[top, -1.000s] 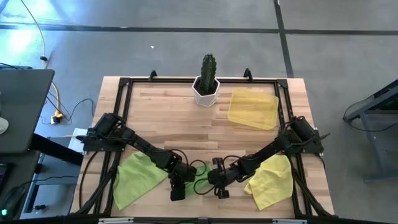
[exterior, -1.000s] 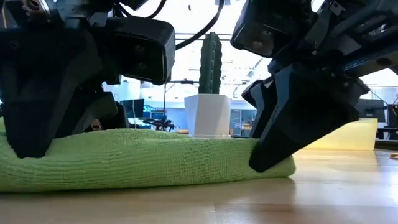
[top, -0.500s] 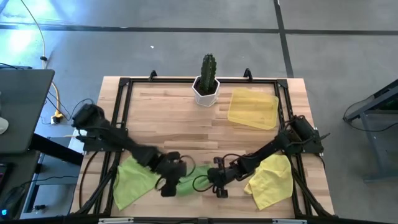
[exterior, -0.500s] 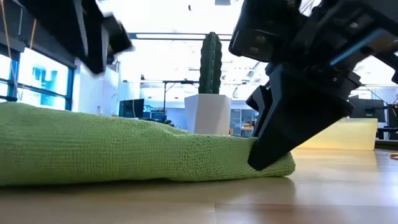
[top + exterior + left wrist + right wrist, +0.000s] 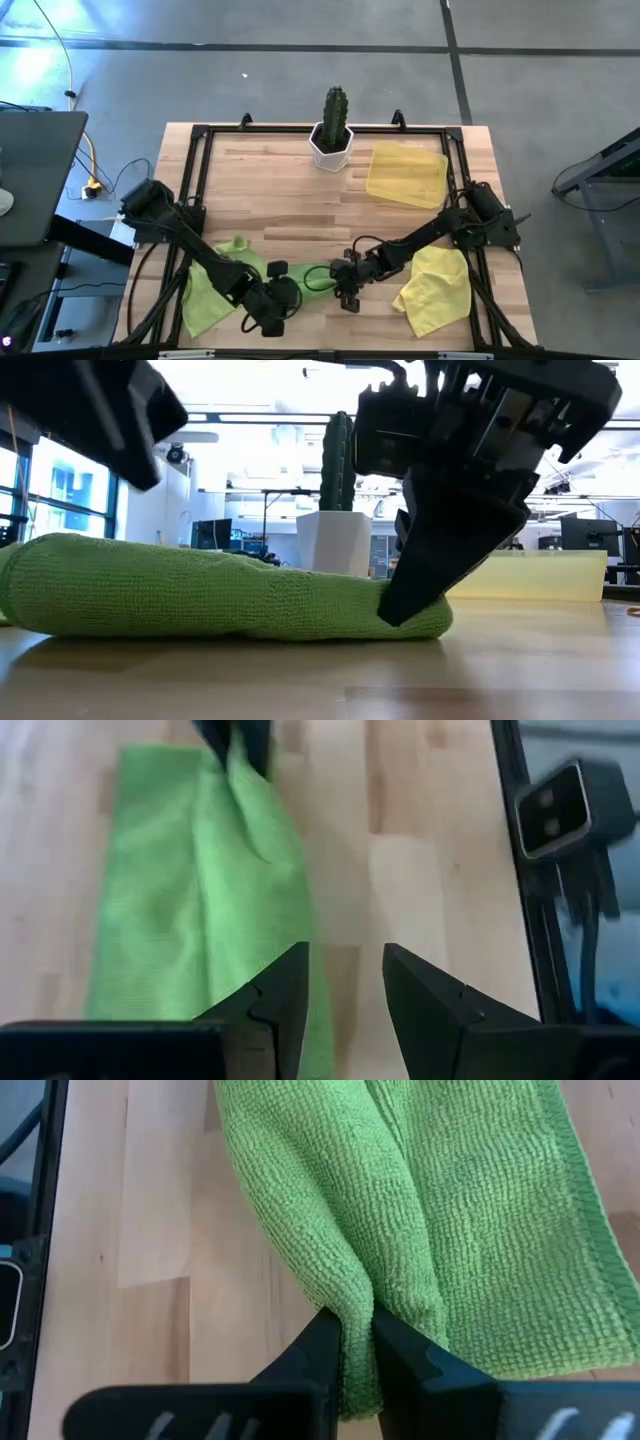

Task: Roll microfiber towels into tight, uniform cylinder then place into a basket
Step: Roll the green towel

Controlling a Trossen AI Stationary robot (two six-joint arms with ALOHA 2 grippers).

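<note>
Towel [image 5: 400,1220] end pinched between right gripper [image 5: 358,1342] jaws.

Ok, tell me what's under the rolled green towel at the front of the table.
The rolled green towel lies on the bare wooden table; right gripper pinches one end. Nothing shows beneath, though its underside is hidden.

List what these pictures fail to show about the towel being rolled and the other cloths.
- Rolled green towel: its near end is cut off by the low view's edge, and the arms cover most of it from above.
- Flat green towel: partly under the left arm.
- Yellow towel: high view only, too small to judge folds.
</note>
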